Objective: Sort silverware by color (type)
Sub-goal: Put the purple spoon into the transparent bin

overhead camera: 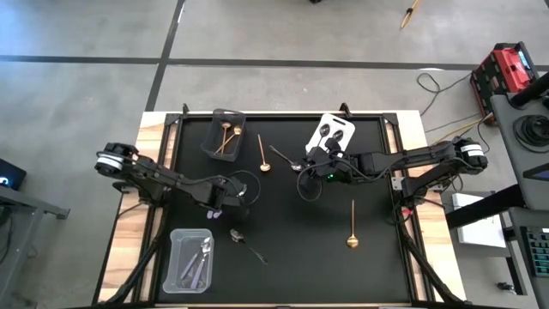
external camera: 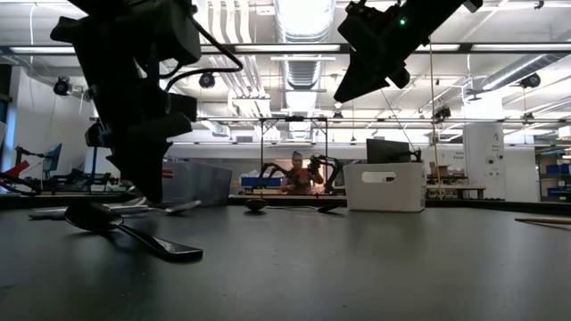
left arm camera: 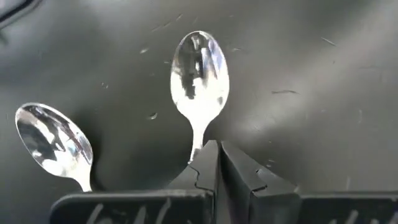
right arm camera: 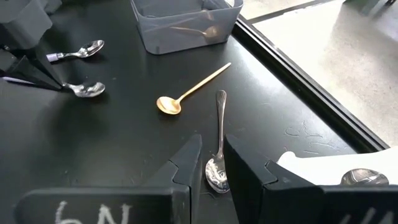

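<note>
My left gripper (left arm camera: 219, 148) is shut, empty, just above a silver spoon (left arm camera: 199, 71) with a lilac handle, low over the mat left of centre (overhead camera: 230, 197). A second lilac-handled spoon (left arm camera: 53, 140) lies beside it. My right gripper (right arm camera: 211, 165) is open by a narrow gap and hovers well above the table (external camera: 361, 76), its fingers on either side of a plain silver spoon (right arm camera: 221, 124) lying on the mat, touching nothing. One gold spoon (overhead camera: 262, 153) lies near the dark bin, another (overhead camera: 352, 225) at the right, and a plain silver spoon (overhead camera: 247, 245) near the clear bin. My left gripper is over the silver spoon's neck (left arm camera: 198, 148), just behind the bowl, with the two fingertips closed. The fingers slant down from the table's left and lie just above the spoon, whose lilac handle (right arm camera: 12, 79) runs back under them. Whether the bowl rests on the mat, I cannot tell.
A dark bin (overhead camera: 225, 135) at the far left holds gold spoons. A white bin (overhead camera: 330, 133) at the far middle holds plain silver spoons. A clear bin (overhead camera: 190, 259) at the near left holds lilac-handled spoons. Open black mat lies at the centre and near right.
</note>
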{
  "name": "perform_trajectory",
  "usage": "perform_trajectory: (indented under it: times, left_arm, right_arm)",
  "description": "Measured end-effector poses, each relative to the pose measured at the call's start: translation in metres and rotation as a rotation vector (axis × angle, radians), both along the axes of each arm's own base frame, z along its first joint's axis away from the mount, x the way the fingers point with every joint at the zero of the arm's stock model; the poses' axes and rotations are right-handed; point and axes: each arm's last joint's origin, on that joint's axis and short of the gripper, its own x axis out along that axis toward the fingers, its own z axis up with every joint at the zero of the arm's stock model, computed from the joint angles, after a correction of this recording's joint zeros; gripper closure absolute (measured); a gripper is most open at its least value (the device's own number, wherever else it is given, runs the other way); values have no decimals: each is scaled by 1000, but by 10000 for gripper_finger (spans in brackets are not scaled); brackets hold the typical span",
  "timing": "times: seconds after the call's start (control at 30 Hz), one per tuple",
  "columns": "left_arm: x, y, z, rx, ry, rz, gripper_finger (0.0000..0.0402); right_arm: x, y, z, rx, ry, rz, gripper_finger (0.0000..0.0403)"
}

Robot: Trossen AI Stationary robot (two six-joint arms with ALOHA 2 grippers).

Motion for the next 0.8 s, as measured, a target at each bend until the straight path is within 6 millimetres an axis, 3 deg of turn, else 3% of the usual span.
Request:
perform_trajectory:
  times: [0.2, 0.43, 0.63, 0.8]
  left_arm:
    - [-7, -1, 17, -12, -40, -116, 401]
    - [-35, 4, 35, -41, -191, -208, 401]
    - [-62, 10, 24, -82, -272, -170, 401]
    - [-67, 12, 10, -57, -271, -141, 401]
  right_arm:
    - [0, 0, 0, 0, 1, 0, 343]
    - [0, 0, -1, 1, 3, -1, 343]
    - [3, 0, -7, -1, 25, 0, 343]
    - [4, 0, -8, -4, 26, 2, 343]
